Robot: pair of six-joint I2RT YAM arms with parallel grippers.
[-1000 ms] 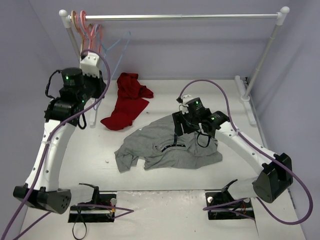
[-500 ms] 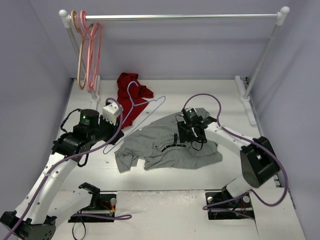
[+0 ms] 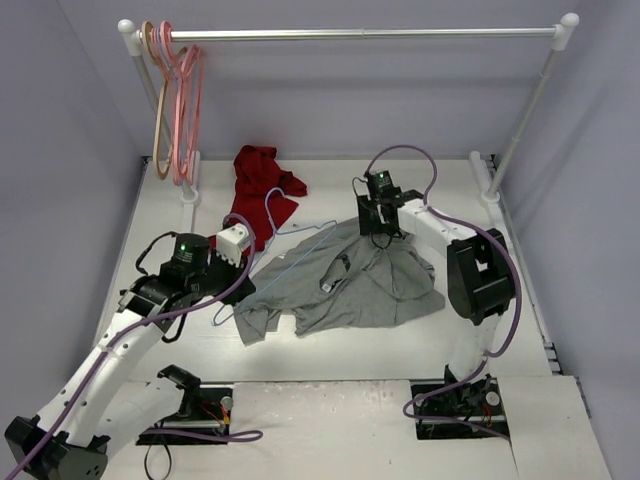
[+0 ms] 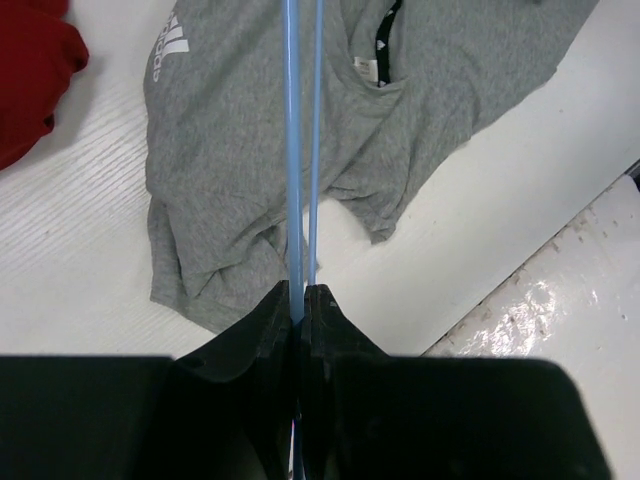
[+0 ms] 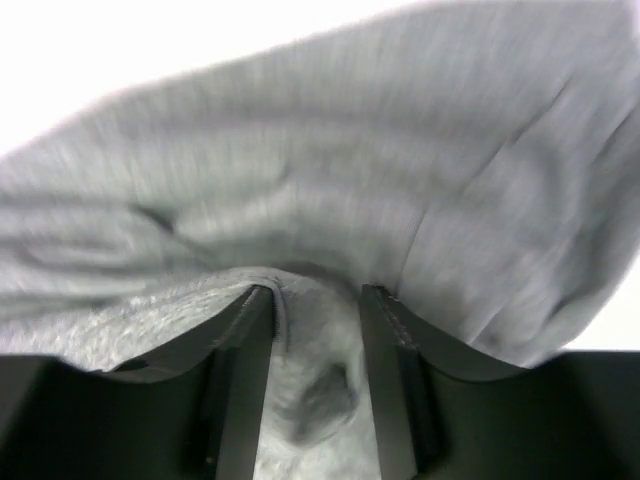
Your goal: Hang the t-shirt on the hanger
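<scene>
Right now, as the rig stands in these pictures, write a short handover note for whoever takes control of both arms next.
Left gripper: shut on the hanger, whose wires run out across the t-shirt on the table.
Right gripper: partly open at the t-shirt, around a fold at its far edge.
Done: only the hanger is gripped.
Left to do: the hanger is outside the t-shirt, so it has yet to go inside the cloth.

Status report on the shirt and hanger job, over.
Left claw shut on the hanger. Right claw partly open at the t-shirt, far edge between its fingers. Hanger over it, not yet inside. Red garment lies by the hook.
</scene>
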